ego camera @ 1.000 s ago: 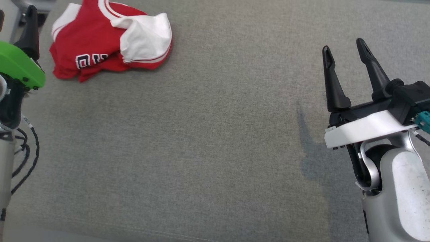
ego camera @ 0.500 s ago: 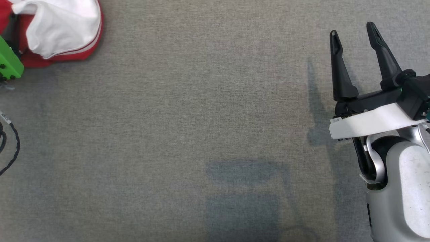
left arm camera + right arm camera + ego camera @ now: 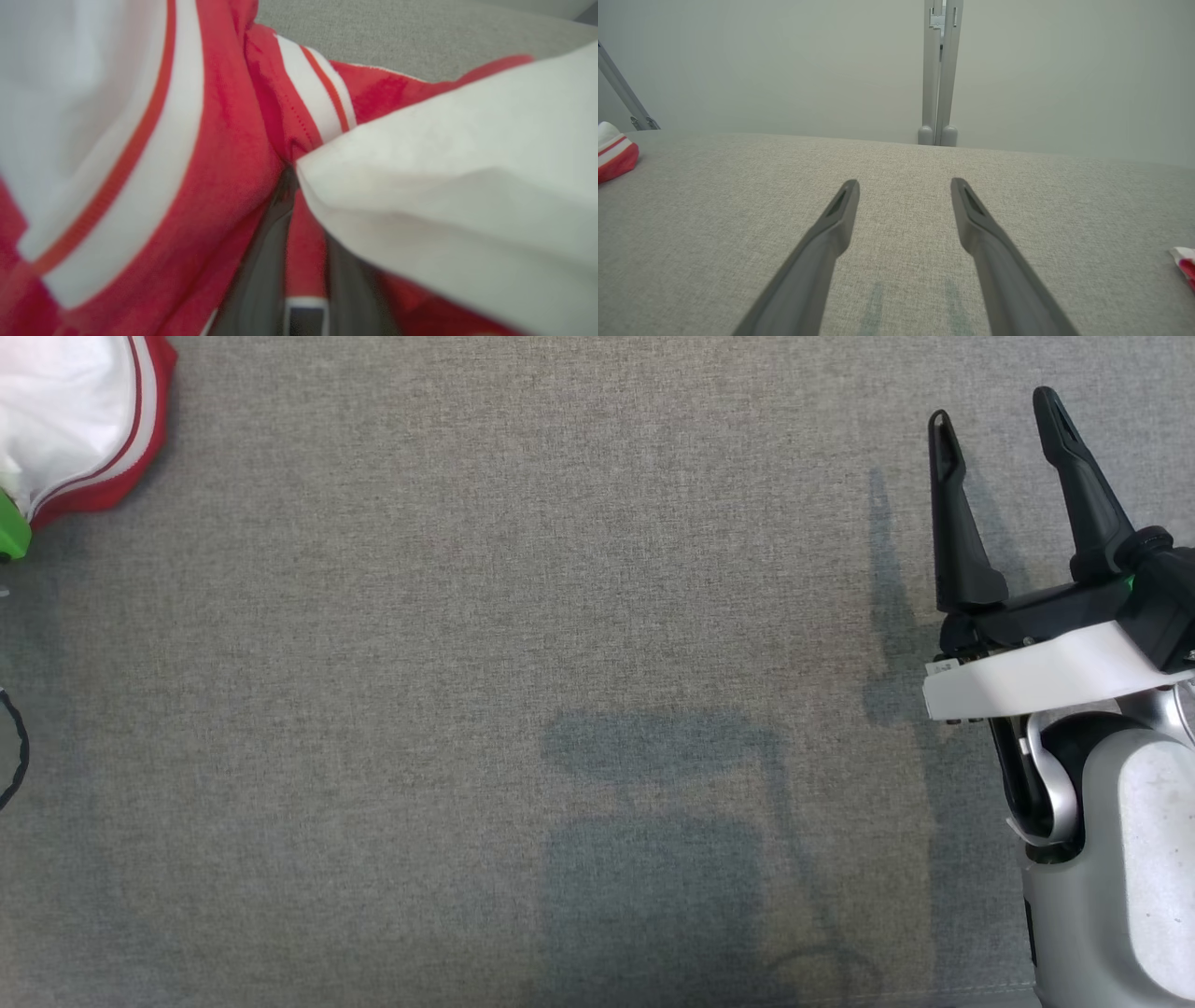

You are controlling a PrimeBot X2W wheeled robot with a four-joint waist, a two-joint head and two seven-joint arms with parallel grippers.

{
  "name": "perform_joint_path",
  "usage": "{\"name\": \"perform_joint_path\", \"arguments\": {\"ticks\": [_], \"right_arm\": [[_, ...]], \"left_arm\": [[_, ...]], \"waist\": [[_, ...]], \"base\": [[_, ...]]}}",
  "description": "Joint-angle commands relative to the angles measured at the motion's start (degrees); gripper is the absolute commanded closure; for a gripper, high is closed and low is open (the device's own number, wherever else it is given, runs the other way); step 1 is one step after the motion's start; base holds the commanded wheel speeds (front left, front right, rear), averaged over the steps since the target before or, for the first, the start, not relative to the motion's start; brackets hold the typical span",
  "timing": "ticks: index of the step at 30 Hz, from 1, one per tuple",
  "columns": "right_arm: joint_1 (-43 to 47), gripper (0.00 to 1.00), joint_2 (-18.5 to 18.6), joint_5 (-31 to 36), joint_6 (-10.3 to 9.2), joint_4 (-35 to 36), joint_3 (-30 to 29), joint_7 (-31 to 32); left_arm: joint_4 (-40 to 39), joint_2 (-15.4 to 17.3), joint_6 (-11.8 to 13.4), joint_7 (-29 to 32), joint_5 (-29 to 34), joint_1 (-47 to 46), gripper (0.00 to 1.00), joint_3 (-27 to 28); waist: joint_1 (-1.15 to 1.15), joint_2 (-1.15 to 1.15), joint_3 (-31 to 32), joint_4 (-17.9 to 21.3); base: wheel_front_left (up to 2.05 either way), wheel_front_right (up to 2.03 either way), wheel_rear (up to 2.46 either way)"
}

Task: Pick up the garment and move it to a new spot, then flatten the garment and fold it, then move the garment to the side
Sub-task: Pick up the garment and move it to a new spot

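Garment [image 3: 224,140] pinched in left tool [image 3: 303,224] (2 fingers [image 3: 261,270] nearly together) | right tool [image 3: 993,411] spread, empty

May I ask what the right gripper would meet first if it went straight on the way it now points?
Nothing close, it seems: the right gripper, open, points over the grey cloth surface toward the pale wall beside the grey post. Depth is unclear.

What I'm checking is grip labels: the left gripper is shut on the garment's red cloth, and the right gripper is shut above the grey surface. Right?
Not quite. The right gripper is open, not shut: in the right wrist view its jaws stand wide apart above the grey surface. The left gripper is indeed shut on the garment, on its red cloth.
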State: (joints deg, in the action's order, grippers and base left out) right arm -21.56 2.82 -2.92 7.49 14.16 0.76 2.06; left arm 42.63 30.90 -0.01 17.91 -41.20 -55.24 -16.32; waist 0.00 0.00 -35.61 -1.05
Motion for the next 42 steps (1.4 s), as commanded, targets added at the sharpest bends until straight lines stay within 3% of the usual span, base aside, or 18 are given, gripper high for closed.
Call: {"name": "perform_joint_path", "arguments": {"ticks": [1, 13, 24, 33, 42], "right_arm": [[-0.45, 0.00, 0.15, 0.02, 0.00, -0.15, -0.07, -0.29], [1.09, 0.00, 0.16, -0.84, 0.00, -2.50, -0.92, -1.51], [4.14, 0.00, 0.17, -2.38, 0.00, -5.76, -1.70, -2.81], [7.48, 0.00, 0.16, -3.59, 0.00, -7.58, -2.48, -3.26], [11.54, 0.00, 0.16, -4.30, 0.00, -7.07, -2.96, -2.36]], "left_arm": [[1.32, -0.29, 0.00, 0.18, 0.44, 1.25, 1.00, -0.38], [0.36, 1.64, -2.46, -6.61, 2.13, -1.11, 1.00, -1.06], [-4.01, 3.40, -5.57, -6.79, 2.10, -1.86, 1.00, -2.84], [-12.10, 5.14, -6.95, -5.84, 0.02, 0.06, 1.00, -4.17], [-27.10, 8.90, -7.47, -2.23, -5.68, 4.53, 1.00, -6.84]], "waist": [[0.00, 0.00, 0.52, -0.17], [0.00, 0.00, 6.57, -1.51], [0.00, 0.00, 16.47, -2.14], [0.00, 0.00, 24.18, -1.18], [0.00, 0.00, 30.29, 1.35]], "base": [[0.00, 0.00, 0.00], [0.00, 0.00, 0.00], [0.00, 0.00, 0.00], [0.00, 0.00, 0.00], [0.00, 0.00, 0.00]]}}
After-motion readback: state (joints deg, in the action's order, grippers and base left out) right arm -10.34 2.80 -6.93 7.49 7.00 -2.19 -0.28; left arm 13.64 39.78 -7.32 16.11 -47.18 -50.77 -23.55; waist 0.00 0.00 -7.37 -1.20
